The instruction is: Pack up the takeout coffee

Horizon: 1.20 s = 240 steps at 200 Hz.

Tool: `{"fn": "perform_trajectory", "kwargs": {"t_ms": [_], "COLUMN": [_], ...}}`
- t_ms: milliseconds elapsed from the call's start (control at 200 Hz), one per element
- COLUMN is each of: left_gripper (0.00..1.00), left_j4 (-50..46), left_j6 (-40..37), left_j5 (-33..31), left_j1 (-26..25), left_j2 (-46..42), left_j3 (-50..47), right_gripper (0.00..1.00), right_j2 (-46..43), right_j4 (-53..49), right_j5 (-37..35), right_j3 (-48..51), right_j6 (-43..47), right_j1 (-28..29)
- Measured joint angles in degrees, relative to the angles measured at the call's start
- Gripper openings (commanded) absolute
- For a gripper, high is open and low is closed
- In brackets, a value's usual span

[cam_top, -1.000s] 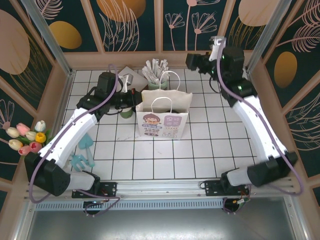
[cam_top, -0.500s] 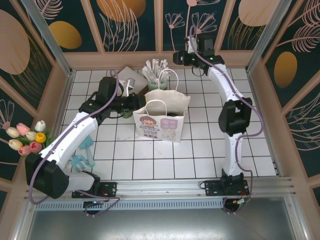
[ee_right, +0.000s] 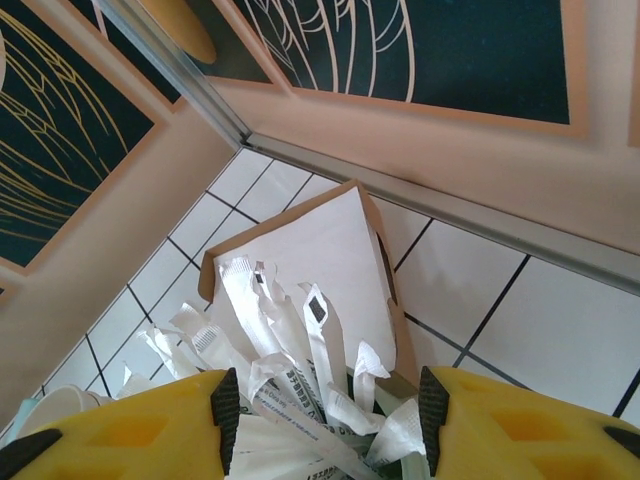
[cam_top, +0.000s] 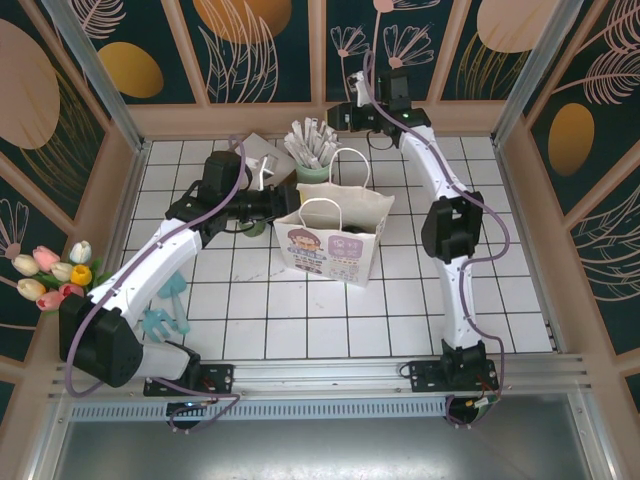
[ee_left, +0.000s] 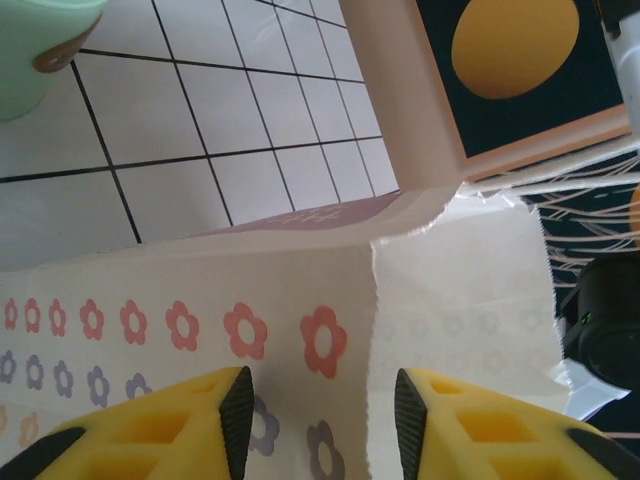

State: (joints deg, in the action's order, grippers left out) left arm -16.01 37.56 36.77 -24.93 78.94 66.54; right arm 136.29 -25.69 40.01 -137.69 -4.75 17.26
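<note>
Beside the paper bag (cam_top: 335,232), the left gripper (ee_left: 321,400) stands parted

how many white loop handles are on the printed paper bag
2. One white paper loop handle rises from the far edge of the printed paper bag, by the pale green cup; the other handle from its near edge.

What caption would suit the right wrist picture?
Open tool above paper-wrapped sticks, white box behind, in a tiled corner.
</note>
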Motion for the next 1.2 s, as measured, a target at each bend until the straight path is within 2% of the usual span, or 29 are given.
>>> {"fn": "perform_trajectory", "kwargs": {"t_ms": [525, 926, 1201], "left_gripper": [0.53, 0.57, 0.66], "left_j4": [-1.4, -1.4, -0.9], "left_j6": [-2.6, -3.7, -5.5], "left_j5": [-3.0, -4.6, -7.4], "left_j1": [0.0, 0.2, 2.0], "left_j2": [-1.3, -3.5, -6.8], "left_j3": [0.0, 0.0, 0.0], "right_gripper": [0.0, 0.0, 0.0], "right_j2": [1.5, -0.4, -9.9], "right_j4": [0.1, -0.3, -0.9], "right_j5": [-0.1, -3.6, -7.0], "right_j3": [-2.2, -2.5, -2.5], "right_j6": [0.6, 3.0, 3.2], "right_j1": [0.6, 1.1, 1.9]}}
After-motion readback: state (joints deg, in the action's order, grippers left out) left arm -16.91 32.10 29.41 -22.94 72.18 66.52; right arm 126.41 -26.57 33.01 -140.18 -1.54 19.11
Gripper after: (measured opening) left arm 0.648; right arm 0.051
